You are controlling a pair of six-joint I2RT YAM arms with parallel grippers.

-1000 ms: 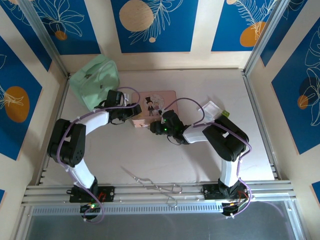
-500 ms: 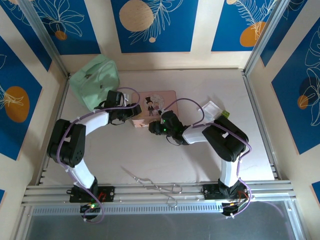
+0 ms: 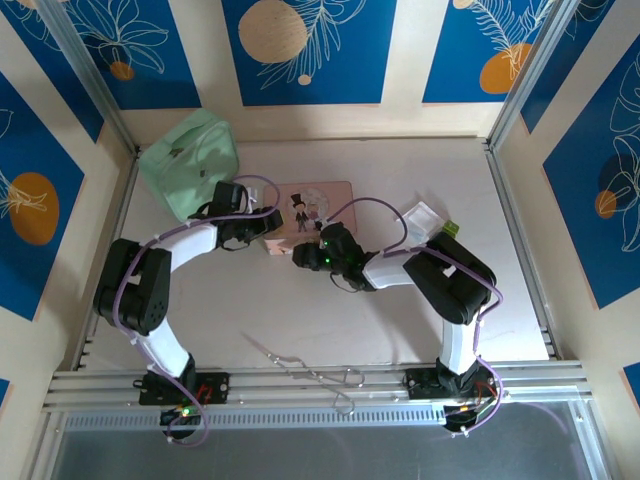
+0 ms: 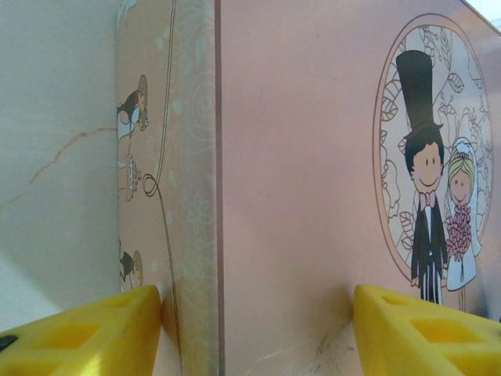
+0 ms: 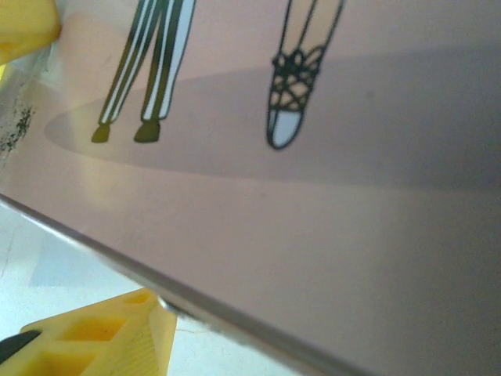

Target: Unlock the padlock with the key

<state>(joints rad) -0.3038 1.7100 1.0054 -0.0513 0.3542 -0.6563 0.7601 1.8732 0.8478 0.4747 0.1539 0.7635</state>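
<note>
At the table's middle: a pink rectangular metal tin [image 3: 335, 198] with a cartoon bride and groom on its lid lies flat on the pale table [image 3: 400, 310], a little toward the far edge.
Left gripper [image 3: 270, 234]: at the tin's near left corner. In the left wrist view [image 4: 257, 301] its jaws are wide open and straddle the tin's [image 4: 297, 157] edge. One yellow finger [image 4: 94, 333] is against the patterned side wall and the other [image 4: 423, 333] is over the lid, beside the groom.
Right gripper [image 3: 298, 254]: at the tin's near edge, close to the left gripper but apart from it. In the right wrist view [image 5: 94, 164] its jaws are open with the tin's [image 5: 313, 219] rim between them. One yellow finger [image 5: 23, 23] is above the lid near the groom's feet and the other [image 5: 102, 333] is just beside the rim, over the table. Whether either finger presses on the tin cannot be told.
Padlock: cannot tell where it lies.
Far left corner: a soft mint-green handbag [image 3: 185, 160] sits here, just beyond the left arm's wrist.
Right of the tin: a flat white packet [image 3: 422, 218] with a yellow-green bit lies here, partly covered by the right arm.
Near edge: a long thin wire-like metal tool [image 3: 310, 368] lies between the two arm bases.
</note>
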